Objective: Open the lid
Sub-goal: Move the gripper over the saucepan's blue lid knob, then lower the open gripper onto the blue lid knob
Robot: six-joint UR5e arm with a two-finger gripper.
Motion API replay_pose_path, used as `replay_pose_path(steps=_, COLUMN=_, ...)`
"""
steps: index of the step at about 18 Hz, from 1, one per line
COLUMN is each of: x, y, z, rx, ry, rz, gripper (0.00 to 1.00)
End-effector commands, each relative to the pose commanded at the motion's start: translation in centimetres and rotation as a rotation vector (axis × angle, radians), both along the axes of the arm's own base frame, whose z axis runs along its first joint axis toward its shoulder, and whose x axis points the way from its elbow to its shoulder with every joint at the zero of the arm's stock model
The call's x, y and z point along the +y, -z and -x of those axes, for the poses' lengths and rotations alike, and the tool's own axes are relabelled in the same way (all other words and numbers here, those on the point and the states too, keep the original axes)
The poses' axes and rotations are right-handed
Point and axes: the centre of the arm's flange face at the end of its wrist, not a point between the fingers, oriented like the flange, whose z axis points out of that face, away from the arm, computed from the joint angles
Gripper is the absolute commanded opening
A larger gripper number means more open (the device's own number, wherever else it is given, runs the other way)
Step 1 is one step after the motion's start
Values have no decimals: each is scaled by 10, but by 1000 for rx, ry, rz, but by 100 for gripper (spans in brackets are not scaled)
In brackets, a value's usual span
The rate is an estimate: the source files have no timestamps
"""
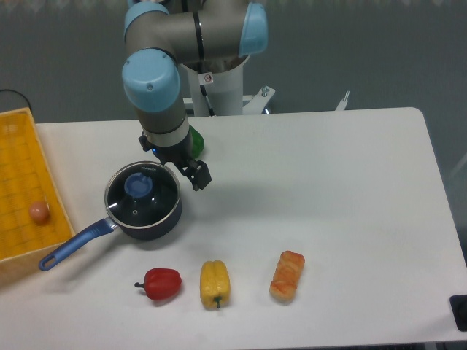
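Note:
The lid (pixel 140 192) is a round clear glass disc with a metal rim and a blue centre knob (pixel 138 185). It sits flat on the dark blue saucepan (pixel 157 222), whose blue handle (pixel 73 246) points to the lower left. My gripper (pixel 195 173) hangs just right of the saucepan's far right rim, above the table. Its black fingers (pixel 201 177) look wide apart and hold nothing. It does not touch the lid or the knob.
A yellow crate (pixel 14 157) with an egg (pixel 39 212) stands at the left edge. A red pepper (pixel 162 283), a yellow pepper (pixel 214 283) and a bread roll (pixel 287 275) lie near the front. A green object (pixel 197 140) is partly hidden behind the arm.

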Motion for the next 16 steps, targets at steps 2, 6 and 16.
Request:
replay_pose_path(steps=2, x=2, y=1, z=-7, rx=-2, ry=0, rz=2, gripper=100)
replay_pose_path(steps=6, x=14, y=-1, z=-33, rx=3, ry=-12, rz=-10, gripper=100)
replay_pose_path(steps=16, x=37, y=30, z=-53, rx=-7, ry=-8, rz=25, gripper=100)
